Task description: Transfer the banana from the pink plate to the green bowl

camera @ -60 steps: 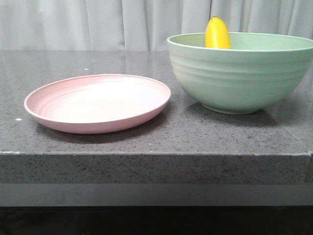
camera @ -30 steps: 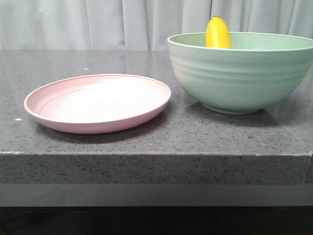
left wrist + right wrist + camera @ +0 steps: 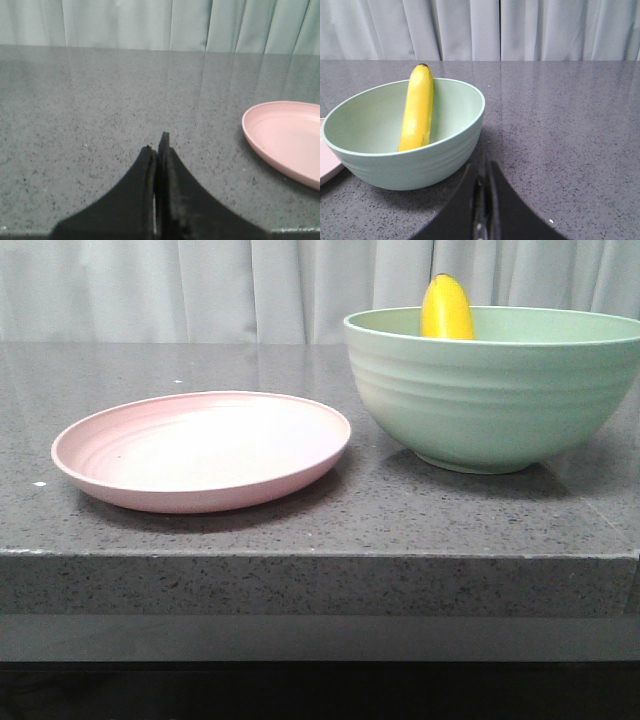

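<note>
Banana (image 3: 447, 308) is sitting in the green bowl (image 3: 490, 400) right now, standing pretty steep and leaning against the inside wall. From the front you only see its rounded yellow end poking up over the far rim. The right wrist camera shows way more of it: the banana (image 3: 417, 107) runs from low in the bowl (image 3: 450, 145) up past the rim, with the dark tip at the top.

Pink plate (image 3: 200, 450) has nothing on it. It's flat on the grey speckled table (image 3: 330, 530), to the left of the bowl in the front view. The two are close, but I can't tell whether they touch. The left wrist camera catches just part of the plate (image 3: 285, 142) off to one side.

Left end effector (image 3: 159, 150) has its two black fingers pressed together, nothing between them, held back in front of the table's edge and well clear of the plate. Right end effector (image 3: 484, 167) looks the same, fingers closed up tight with nothing held, held back well clear of the bowl. Neither arm shows up in the front view. Pale curtain (image 3: 200, 290) hangs behind the table.
</note>
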`<state>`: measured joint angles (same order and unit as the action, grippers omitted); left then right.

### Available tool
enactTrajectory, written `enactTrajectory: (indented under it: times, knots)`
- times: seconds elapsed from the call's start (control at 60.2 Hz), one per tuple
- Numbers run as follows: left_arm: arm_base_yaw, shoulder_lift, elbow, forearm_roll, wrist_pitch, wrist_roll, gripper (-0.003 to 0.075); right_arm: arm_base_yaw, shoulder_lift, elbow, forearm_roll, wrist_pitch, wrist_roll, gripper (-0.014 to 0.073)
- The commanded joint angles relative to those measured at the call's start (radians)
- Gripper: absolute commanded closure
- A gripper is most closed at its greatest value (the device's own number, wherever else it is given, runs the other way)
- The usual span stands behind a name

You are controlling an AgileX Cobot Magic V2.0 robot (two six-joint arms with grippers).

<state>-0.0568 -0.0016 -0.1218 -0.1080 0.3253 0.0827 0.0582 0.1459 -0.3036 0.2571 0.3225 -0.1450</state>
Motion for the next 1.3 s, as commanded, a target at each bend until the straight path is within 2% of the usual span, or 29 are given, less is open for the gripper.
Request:
enactTrajectory:
  times: [0.0,0.15,0.183,1.28]
  knots:
    - [0.006,-0.021,0.034,-0.002,-0.106,-0.011,0.0741,-0.003,0.009,-0.025,0.006,-0.079,-0.009,0.0654]
    - [0.006,-0.023,0.137,-0.025,-0.245,-0.011,0.0741,-0.003,0.008,-0.025,0.006,-0.076,-0.009,0.0654]
    - [0.006,-0.023,0.134,-0.033,-0.217,-0.011,0.0741,-0.003,0.008,-0.025,0.006,-0.076,-0.009,0.0654]
    - [0.006,-0.023,0.133,-0.035,-0.22,-0.011,0.0741,-0.003,0.008,-0.012,0.002,-0.096,-0.008,0.0654]
